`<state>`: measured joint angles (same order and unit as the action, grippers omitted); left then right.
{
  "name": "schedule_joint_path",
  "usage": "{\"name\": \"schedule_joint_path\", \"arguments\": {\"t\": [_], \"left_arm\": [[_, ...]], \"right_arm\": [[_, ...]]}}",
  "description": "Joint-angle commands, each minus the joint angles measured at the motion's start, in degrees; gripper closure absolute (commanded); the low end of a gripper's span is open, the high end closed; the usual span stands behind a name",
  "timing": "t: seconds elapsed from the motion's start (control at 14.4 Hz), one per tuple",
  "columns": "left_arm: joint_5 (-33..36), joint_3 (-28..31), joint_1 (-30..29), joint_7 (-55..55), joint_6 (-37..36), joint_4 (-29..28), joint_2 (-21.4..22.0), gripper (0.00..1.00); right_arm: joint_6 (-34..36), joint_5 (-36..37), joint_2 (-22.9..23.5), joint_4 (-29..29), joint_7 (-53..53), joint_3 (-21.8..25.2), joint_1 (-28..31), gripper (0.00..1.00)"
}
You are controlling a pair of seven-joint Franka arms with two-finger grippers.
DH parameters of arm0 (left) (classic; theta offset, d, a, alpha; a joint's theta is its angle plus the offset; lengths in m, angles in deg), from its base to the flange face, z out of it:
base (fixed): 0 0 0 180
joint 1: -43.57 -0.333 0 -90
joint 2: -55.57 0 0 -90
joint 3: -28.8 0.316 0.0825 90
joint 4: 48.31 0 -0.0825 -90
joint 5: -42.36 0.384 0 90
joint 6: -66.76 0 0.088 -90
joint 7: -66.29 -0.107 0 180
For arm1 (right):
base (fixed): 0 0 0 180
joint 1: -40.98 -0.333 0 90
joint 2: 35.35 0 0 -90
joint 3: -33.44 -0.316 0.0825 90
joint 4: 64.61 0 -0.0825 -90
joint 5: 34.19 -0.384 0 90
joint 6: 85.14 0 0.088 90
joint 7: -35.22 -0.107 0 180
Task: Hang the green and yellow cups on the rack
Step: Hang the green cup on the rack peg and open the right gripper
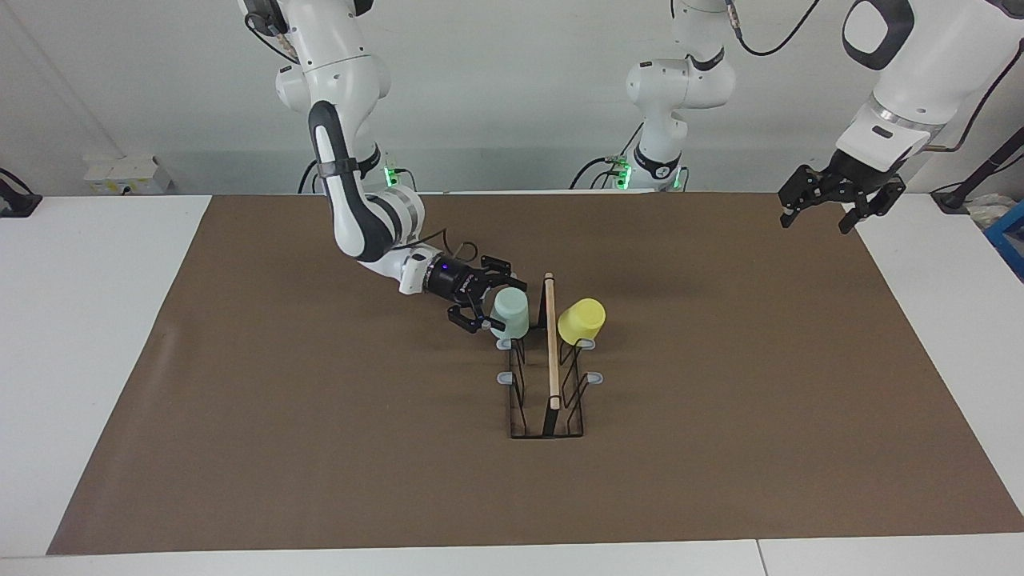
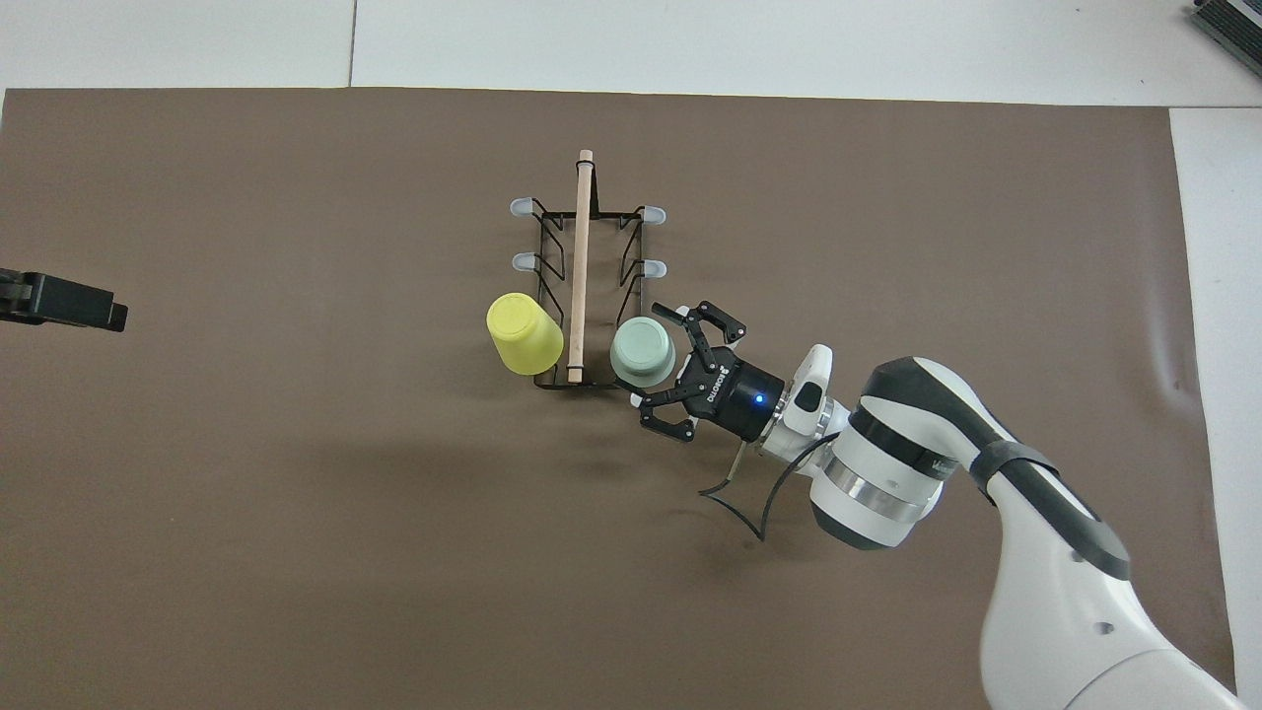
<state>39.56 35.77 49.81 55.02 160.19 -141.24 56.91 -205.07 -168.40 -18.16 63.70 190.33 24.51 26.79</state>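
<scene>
Facing view: green cup [image 1: 510, 312] hung mouth-down on rack [image 1: 549, 376], on the prong nearest the robots on the right arm's side, tilted outward. Yellow cup [image 1: 582, 320] hung the same way on the matching prong on the left arm's side, tilted outward too. Both cups off the mat, one on each side of the wooden rod [image 1: 550, 340]. Four other grey prong tips [image 1: 505, 377] bare, farther from the robots than the cups. Rack upright near the middle of the brown mat [image 1: 320, 448], long axis running away from the robots.

Right gripper [image 1: 486, 304] just beside the green cup on the right arm's side, low over the mat, jaws spread open around the cup's side but not clamped on it; a gap visible between fingertips and cup wall. Whether one fingertip grazes the cup: cannot tell.

Overhead view: same layout, green cup [image 2: 643, 351] and yellow cup [image 2: 524, 333] flanking the rack [image 2: 592, 296], bottoms up toward the camera. Right gripper [image 2: 680, 370] angled in toward the green cup, fingers wide. Left gripper [image 2: 59, 301] at the frame edge over the mat at the left arm's end, waiting.

Facing view again: left gripper [image 1: 824, 210] raised over the mat's edge at the left arm's end, well apart from the rack, jaws open, nothing in them.
</scene>
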Motion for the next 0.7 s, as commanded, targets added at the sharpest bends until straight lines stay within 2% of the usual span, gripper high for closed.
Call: {"name": "schedule_joint_path", "arguments": {"t": [0.0, 0.28, 0.63], "left_arm": [[-0.1, -1.09, -1.05, 0.37, -0.01, -1.47, 1.55, 0.0], [-0.1, -1.09, -1.23, 0.28, -0.18, -1.47, 1.64, 0.0], [-0.19, -1.09, -1.14, 0.46, -0.27, -1.64, 1.64, 0.0]], "right_arm": [[-5.12, -1.32, -3.81, 0.63, -1.64, -0.3, -0.92, 0.0], [-15.32, 0.35, -9.96, 0.72, -7.78, -0.39, -2.86, 0.0], [-20.08, 7.37, -14.54, 0.37, -17.55, -0.3, -4.18, 0.0]]}}
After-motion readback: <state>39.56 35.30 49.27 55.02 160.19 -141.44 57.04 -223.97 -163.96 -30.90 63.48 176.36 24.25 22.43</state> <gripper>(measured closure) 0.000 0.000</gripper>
